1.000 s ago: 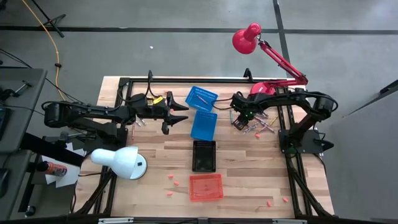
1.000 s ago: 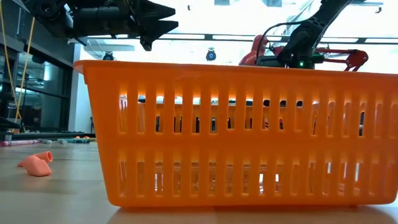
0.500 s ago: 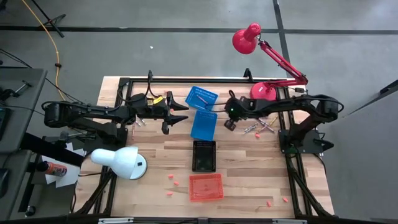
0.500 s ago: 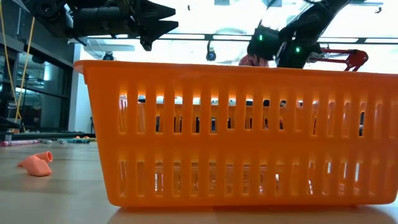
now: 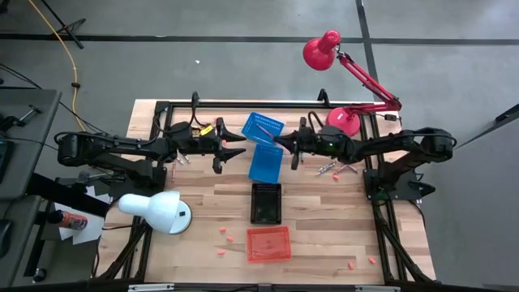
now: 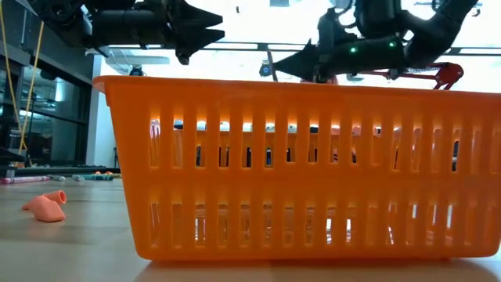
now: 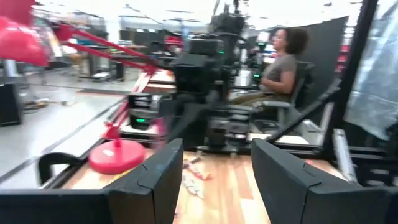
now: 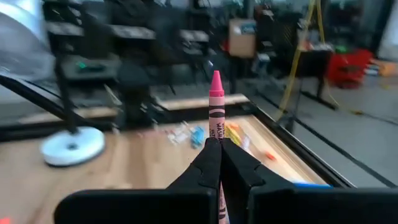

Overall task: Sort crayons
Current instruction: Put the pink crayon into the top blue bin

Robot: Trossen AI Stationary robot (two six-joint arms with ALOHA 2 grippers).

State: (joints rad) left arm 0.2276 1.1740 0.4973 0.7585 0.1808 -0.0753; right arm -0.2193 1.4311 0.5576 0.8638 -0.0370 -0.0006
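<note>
The right gripper (image 5: 281,143) is clamped on a pink crayon (image 8: 216,109), fingers pressed together around its lower part. In the right wrist view the crayon stands straight out beyond the fingertips (image 8: 219,163), its long axis in line with the fingers and its pointed tip leading away from the wrist. In the high view the right arm reaches across the table toward nine o'clock, so the gripper and the crayon's axis run roughly nine-to-three, tip toward nine o'clock. The gripper sits over the gap between the two blue baskets: the tilted one (image 5: 263,127) at its eleven o'clock and the other (image 5: 265,163) at its six to seven o'clock.

More crayons (image 5: 336,168) lie loose on the wooden table (image 5: 195,203) at about four o'clock from the right gripper, near the base of the red lamp (image 5: 341,119); their directions are too small to tell. The same scatter (image 7: 191,181) shows on the table in the left wrist view.

The left gripper (image 5: 239,148) hangs at nine o'clock from the right one, facing it, its fingers (image 7: 158,180) apart and holding nothing.

A black basket (image 5: 266,203) and an orange basket (image 5: 268,244) stand toward six o'clock, with a white lamp (image 5: 156,211) at eight o'clock. A seated person (image 7: 280,62) shows in the room beyond the table.
</note>
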